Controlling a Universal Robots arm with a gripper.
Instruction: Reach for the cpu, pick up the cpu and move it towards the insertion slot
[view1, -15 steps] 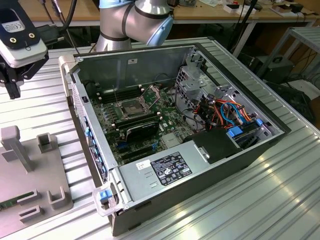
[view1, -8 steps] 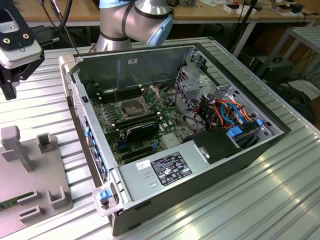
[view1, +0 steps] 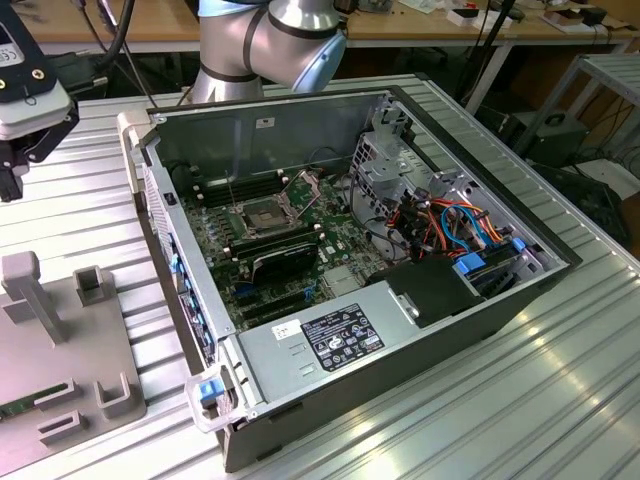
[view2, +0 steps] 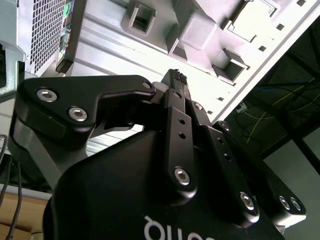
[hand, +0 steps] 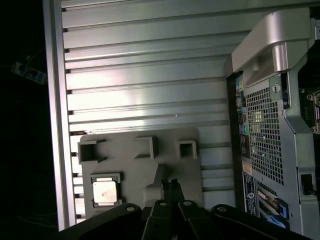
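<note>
The cpu (hand: 105, 191) is a small pale square chip lying flat in a square pocket of the grey fixture plate (hand: 150, 170) in the first wrist view. My gripper (hand: 171, 184) hovers over the same plate, off to one side of the chip and apart from it. Its fingers (view2: 175, 80) are pressed together with nothing between them. In the exterior view, the insertion slot (view1: 262, 215) sits on the motherboard inside the open computer case (view1: 340, 370), its metal frame hinged up. The arm's wrist head (view1: 25, 95) hangs at the exterior view's far left, above the fixture plate (view1: 60, 370).
The case's perforated rear wall (hand: 262, 135) stands close beside the fixture. Raised grey holders (view1: 25, 295) and a green memory stick (view1: 30, 405) sit on the plate. Drive cage and cables (view1: 440, 220) fill the case's far side. Everything rests on a ribbed aluminium table (view1: 480, 420).
</note>
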